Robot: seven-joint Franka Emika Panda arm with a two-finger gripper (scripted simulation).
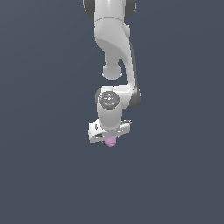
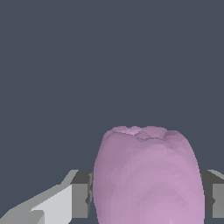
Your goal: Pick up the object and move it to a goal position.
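The pink object [image 2: 148, 175] is pinched between the pads [image 2: 81, 199] of the hand [image 1: 111, 139], at six o'clock beneath the wrist, and could be dropped if that shallow fingertip hold is jolted.

One pink-purple object [image 1: 111, 141], one white arm [image 1: 114, 48], one end effector [image 1: 110, 136], two fingers [image 2: 81, 194].

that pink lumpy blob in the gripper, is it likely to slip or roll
The pink blob looks rounded and egg-like, so it would probably roll if set down. Its smooth curved sides sit between the fingers of the gripper, so it might slip or twist.
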